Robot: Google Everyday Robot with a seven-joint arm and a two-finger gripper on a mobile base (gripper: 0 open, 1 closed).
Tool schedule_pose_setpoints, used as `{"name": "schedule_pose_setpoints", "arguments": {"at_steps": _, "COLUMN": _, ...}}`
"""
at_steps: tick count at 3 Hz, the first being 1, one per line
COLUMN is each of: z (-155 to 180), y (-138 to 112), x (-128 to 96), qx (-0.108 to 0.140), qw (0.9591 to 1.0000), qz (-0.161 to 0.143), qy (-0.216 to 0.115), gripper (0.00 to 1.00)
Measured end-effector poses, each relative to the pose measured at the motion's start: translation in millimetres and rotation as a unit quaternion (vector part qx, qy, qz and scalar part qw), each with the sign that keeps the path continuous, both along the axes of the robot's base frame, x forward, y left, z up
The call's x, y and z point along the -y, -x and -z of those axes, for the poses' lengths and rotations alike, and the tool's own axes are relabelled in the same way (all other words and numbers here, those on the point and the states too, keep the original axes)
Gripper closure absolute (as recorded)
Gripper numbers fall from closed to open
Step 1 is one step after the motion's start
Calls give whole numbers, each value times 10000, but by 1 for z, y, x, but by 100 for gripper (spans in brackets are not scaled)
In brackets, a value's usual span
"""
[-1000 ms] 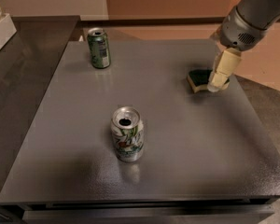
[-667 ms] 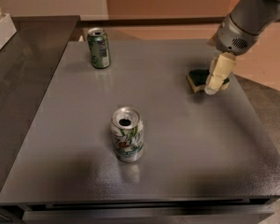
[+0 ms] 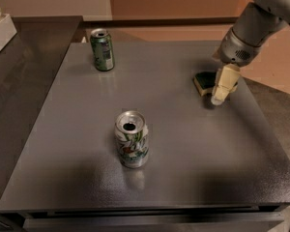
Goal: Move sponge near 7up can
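The sponge [image 3: 203, 82], dark green on top with a pale yellow base, lies on the grey table [image 3: 183, 144] at the right, partly hidden behind my gripper. My gripper [image 3: 221, 87] hangs from the arm at the upper right, its pale fingers [image 3: 224, 83] pointing down over the sponge. The 7up can [image 3: 131, 139], silvery-white with green streaks and a red mark, stands upright near the table's front middle, well to the left of the sponge.
A darker all-green can [image 3: 102, 50] stands upright at the table's back left. A white box [image 3: 0, 33] sits on the dark counter at the far left. The table's front edge runs along the bottom.
The gripper has shifted slightly, staying right by the sponge. The sponge appears to have stayed in about the same place. Both cans have not moved.
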State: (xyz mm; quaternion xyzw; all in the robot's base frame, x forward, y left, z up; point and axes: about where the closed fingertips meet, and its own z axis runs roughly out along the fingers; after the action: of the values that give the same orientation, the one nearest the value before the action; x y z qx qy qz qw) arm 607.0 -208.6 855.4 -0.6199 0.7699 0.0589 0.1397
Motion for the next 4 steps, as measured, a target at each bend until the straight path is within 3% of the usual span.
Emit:
{"name": "schedule_pose_setpoints", "arguments": {"at_steps": 1, "z": 11, "y": -1, "x": 3, "qx": -111, "qw": 9999, "qz": 16, "qy": 45, "gripper": 0}}
{"name": "schedule_pose_setpoints", "arguments": {"at_steps": 2, "z": 17, "y": -2, "x": 4, "qx": -215, "qw": 9997, "qz": -6, "qy": 154, "gripper": 15}}
{"name": "schedule_pose_setpoints", "arguments": {"at_steps": 4, "z": 14, "y": 0, "x": 7, "qx": -257, "qw": 9996, "qz": 8, "qy": 89, "gripper": 61}}
